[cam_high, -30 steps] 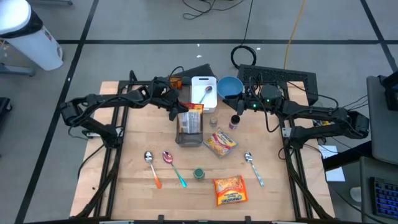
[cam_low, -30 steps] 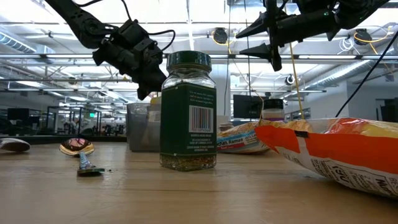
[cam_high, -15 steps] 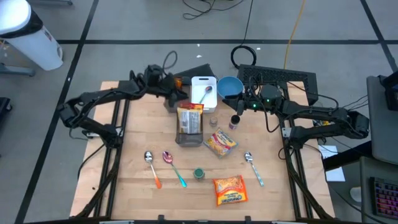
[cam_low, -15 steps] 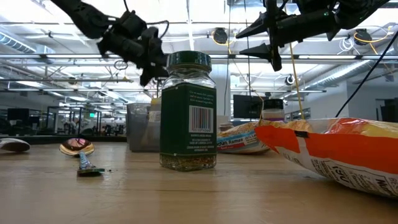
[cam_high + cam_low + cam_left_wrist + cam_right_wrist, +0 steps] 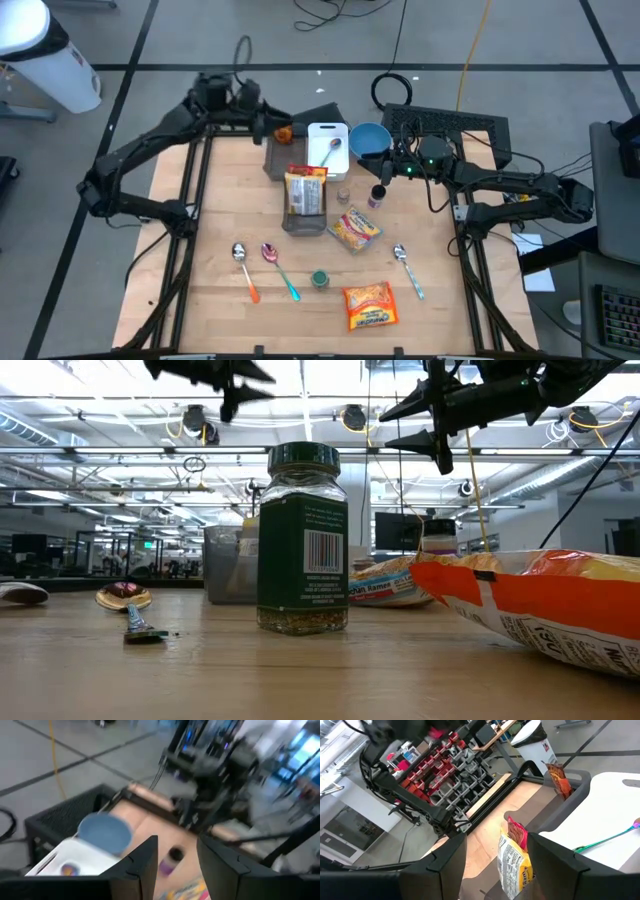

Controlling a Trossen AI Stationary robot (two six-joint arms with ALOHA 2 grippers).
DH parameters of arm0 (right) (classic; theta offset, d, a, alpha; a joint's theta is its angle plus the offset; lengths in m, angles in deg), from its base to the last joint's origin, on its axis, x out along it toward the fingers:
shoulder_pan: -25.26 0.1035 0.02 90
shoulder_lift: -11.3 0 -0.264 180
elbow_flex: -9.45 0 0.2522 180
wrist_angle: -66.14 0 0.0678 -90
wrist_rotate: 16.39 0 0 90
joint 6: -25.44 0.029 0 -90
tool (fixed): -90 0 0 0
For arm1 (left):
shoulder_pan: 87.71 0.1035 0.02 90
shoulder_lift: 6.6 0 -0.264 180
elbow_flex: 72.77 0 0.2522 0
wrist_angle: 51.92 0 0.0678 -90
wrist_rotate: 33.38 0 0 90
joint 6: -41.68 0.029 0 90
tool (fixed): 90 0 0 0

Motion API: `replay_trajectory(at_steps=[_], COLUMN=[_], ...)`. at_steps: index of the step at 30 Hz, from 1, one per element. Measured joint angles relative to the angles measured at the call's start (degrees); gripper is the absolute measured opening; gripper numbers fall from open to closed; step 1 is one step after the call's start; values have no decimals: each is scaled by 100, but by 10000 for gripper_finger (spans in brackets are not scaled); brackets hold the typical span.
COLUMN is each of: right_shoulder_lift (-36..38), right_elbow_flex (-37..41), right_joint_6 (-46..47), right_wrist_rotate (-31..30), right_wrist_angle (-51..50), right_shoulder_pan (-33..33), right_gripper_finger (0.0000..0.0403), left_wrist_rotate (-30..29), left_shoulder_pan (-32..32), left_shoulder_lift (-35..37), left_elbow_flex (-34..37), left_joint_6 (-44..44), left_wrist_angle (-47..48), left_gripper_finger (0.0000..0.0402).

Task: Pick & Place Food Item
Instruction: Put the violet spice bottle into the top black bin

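Wooden bench from above: I see the food packet standing in the grey bin near the middle, apparently already dropped there, with the left gripper off past the bin's far end, over the bench's far-left corner, and nothing in its jaws. My right gripper waits over the far right by the blue bowl, clear of the ramen pack and chips bag. Level with the bench, the spice jar blocks the middle; both arms ride high, leaving free room beneath. Through the left wrist camera the fingers stand spread and empty high above the far grey bin, left of the white tray. Through the right wrist camera its fingers are likewise apart, framing the packet. I judge the tray rim and bin wall the edges to mind.
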Motion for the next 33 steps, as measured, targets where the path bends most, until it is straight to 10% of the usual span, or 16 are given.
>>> replay_trajectory(at_steps=[7, 21, 33], right_shoulder_lift=[-19, 89, 1883], right_elbow_flex=[0, 0, 2], right_joint_6=[24, -1255, -2239], right_wrist_rotate=[2, -17, -1021], right_wrist_angle=[0, -157, -2793], right_shoulder_pan=[0, 57, 332], right_gripper_finger=[201, 201, 201], left_wrist_rotate=[451, -2459, -4273], left_shoulder_pan=[-194, -1430, -3219], left_shoulder_lift=[592, 1925, 1382], left_elbow_flex=[-619, -649, -640], left_joint_6=[147, 81, -639], left_wrist_angle=[48, 2350, 2481], left_gripper_finger=[145, 145, 145])
